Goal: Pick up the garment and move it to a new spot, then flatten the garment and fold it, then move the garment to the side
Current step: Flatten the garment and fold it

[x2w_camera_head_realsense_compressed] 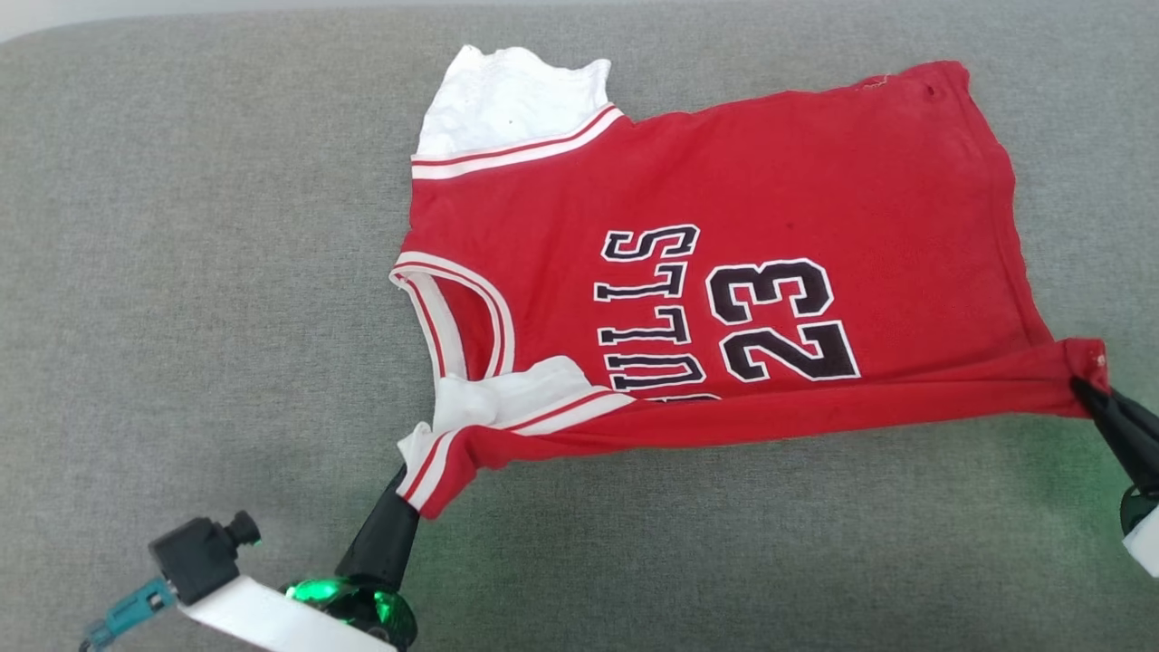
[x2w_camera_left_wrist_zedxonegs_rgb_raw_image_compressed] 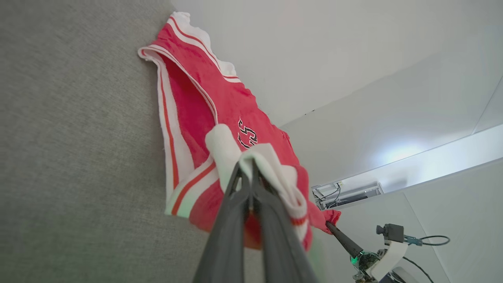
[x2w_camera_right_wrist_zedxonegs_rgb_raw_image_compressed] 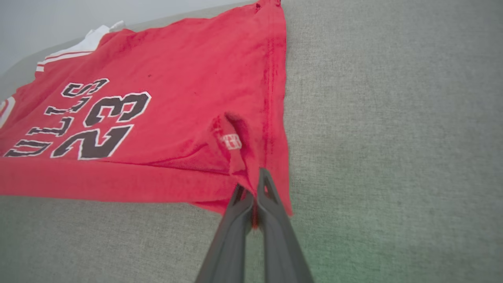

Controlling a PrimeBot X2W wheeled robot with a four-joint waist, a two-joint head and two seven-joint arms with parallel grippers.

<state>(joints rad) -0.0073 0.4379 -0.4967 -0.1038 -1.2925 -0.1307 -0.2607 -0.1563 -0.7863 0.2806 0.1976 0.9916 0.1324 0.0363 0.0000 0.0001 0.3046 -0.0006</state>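
Observation:
The garment (x2w_camera_head_realsense_compressed: pixel 724 217), a red shirt with white sleeves and black "BULLS 23" print, lies spread on the grey surface with its near long edge lifted and rolled over. My left gripper (x2w_camera_head_realsense_compressed: pixel 405 484) is shut on the near sleeve and shoulder corner (x2w_camera_left_wrist_zedxonegs_rgb_raw_image_compressed: pixel 275 173). My right gripper (x2w_camera_head_realsense_compressed: pixel 1082 389) is shut on the near hem corner (x2w_camera_right_wrist_zedxonegs_rgb_raw_image_compressed: pixel 251 173). The edge between the two grips is stretched taut. In the left wrist view the right gripper (x2w_camera_left_wrist_zedxonegs_rgb_raw_image_compressed: pixel 330 225) shows beyond the cloth. The far sleeve (x2w_camera_head_realsense_compressed: pixel 507 100) lies flat at the back.
The grey fabric surface (x2w_camera_head_realsense_compressed: pixel 181 272) stretches wide on all sides of the garment. Its far edge runs along the top left corner (x2w_camera_head_realsense_compressed: pixel 54 27). In the left wrist view a pale wall and a white shelf unit (x2w_camera_left_wrist_zedxonegs_rgb_raw_image_compressed: pixel 346 194) show behind.

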